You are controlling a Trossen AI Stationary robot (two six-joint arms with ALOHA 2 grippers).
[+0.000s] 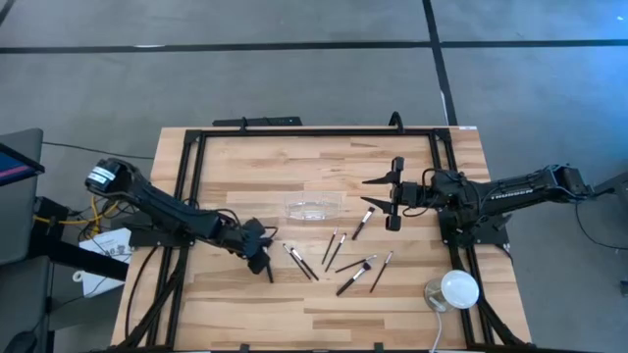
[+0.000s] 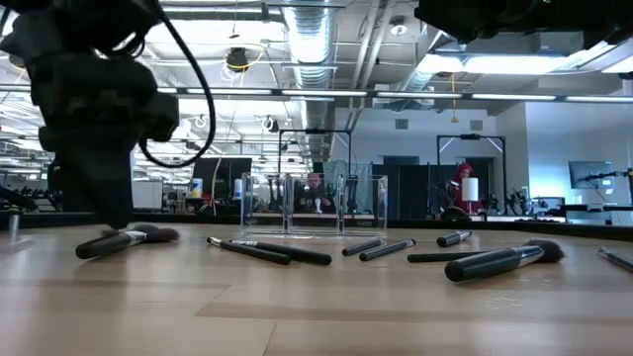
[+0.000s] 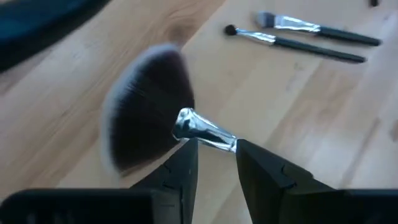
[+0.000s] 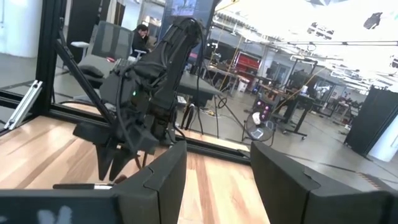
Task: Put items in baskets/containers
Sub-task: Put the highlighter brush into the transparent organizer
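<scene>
The left gripper (image 1: 263, 257) sits low at about eight o'clock on the table (image 1: 235, 304), its jaws narrowed either side of the silver ferrule of the fan brush (image 3: 149, 121); whether they have bitten yet I cannot tell. That brush looks very light and stiff along its handle, with a soft, easily crushed fan of bristles, so the ferrule or the handle just behind it seems the right place to take hold. The metal is probably slick, and so thin a thing may twist or slip under a loose pinch.

At the centre, slightly toward twelve o'clock, stands the clear container (image 1: 314, 207), empty as far as I can see and likely light enough to slide if nudged. The other brushes (image 1: 339, 257) lie scattered from six to four o'clock of it, all flat on the wood.

The right gripper (image 1: 394, 194) hovers at about three o'clock, jaws wide and holding nothing.
</scene>
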